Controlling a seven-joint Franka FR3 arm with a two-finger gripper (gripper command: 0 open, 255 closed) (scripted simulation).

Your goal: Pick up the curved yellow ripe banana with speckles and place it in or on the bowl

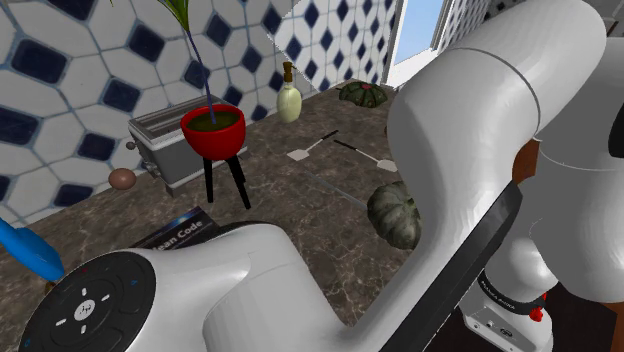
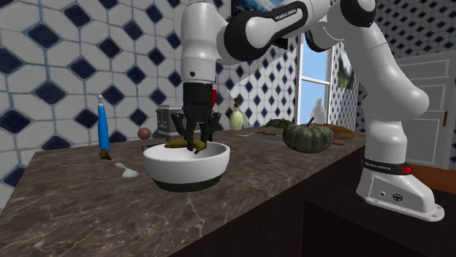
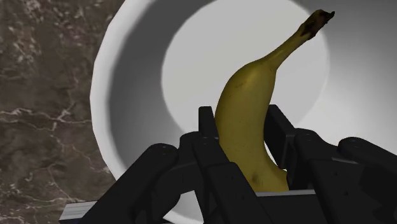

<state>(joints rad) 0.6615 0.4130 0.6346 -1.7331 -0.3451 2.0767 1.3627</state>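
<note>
Arm bends down from above, gripper (image 2: 196,144) pointing down into the bowl (image 2: 186,169). Fingers clamped on the banana (image 3: 248,108).

At the frame's centre my gripper (image 2: 196,144) hung over the white bowl (image 2: 183,169), clasping the yellowish banana (image 2: 175,143) just above its rim. The bowl stood on the marble counter (image 2: 109,212), with a dark pumpkin (image 2: 308,137) at the right.
</note>
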